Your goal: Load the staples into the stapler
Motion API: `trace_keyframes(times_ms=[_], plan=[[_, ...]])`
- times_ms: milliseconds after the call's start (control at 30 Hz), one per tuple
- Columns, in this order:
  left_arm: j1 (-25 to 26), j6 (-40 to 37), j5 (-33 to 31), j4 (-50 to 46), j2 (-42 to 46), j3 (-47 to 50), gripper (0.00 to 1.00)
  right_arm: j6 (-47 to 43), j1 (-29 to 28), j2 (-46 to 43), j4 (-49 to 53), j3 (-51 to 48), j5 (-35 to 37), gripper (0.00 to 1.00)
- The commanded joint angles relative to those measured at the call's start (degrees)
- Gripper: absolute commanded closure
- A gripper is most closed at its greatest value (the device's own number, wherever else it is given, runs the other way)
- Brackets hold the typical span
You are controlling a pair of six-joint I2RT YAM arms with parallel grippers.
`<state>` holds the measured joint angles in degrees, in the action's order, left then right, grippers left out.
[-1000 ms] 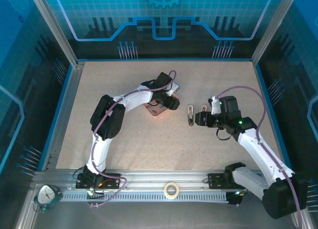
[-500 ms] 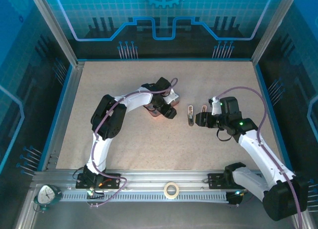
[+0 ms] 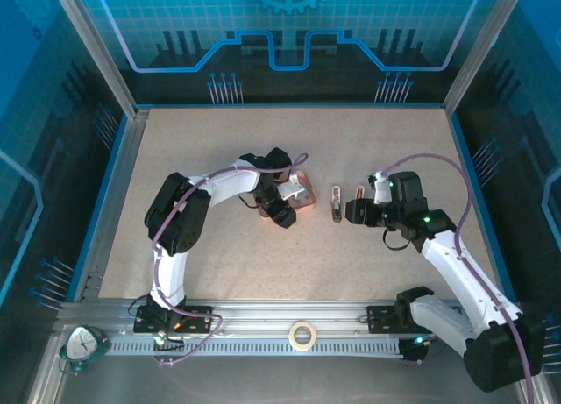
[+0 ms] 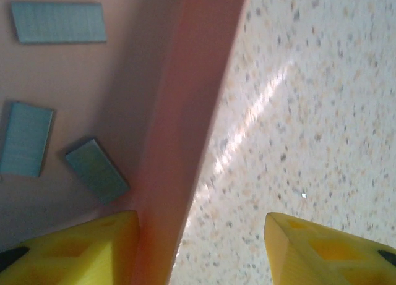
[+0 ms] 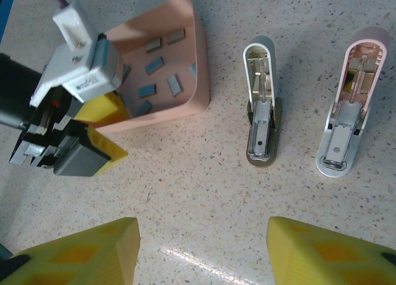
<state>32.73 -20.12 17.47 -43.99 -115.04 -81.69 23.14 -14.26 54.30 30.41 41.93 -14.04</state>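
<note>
left claw (image 4: 198, 222) spread astride the wall of the tray (image 4: 185, 112), staples (image 4: 96, 170) loose inside the tray, right claw (image 5: 202, 224) spread empty near it; if i close now i'd pinch the wall and spill them.

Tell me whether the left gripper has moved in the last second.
Yes. The left gripper has shifted left and toward the near edge, away from the grey stapler, and now straddles the pink tray's wall.
</note>
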Motion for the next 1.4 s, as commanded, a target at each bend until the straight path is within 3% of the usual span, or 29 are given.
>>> trace_keyframes(times_ms=[0, 300, 600, 933, 1167, 1367], plan=[[-0.2, -2.7, 1.7, -4.2, 2.6, 3.1, 0.44, 0.5, -0.9, -0.9, 1.0, 0.5, -1.3, 0.43], [-0.2, -1.7, 4.6, -3.7, 7.7, 6.0, 0.44, -2.9, -3.4, 0.5, 1.7, 3.3, 0.3, 0.45], [-4.5, 10.9, 7.1, 10.0, 22.2, 15.4, 0.31, -16.9, -7.7, 11.3, 5.9, 15.0, -0.5, 0.46], [-18.1, 27.6, 9.0, 14.9, 34.2, 21.6, 0.22, -45.8, -13.9, 32.5, 10.2, 33.3, -4.1, 0.52], [-26.8, 32.6, 9.9, 21.0, 43.0, 31.0, 0.21, -68.5, -17.3, 50.8, 21.7, 49.9, -4.6, 0.51], [-32.5, 32.9, 8.8, 24.7, 43.7, 34.7, 0.21, -84.3, -18.7, 63.9, 26.3, 60.8, -3.6, 0.56]])
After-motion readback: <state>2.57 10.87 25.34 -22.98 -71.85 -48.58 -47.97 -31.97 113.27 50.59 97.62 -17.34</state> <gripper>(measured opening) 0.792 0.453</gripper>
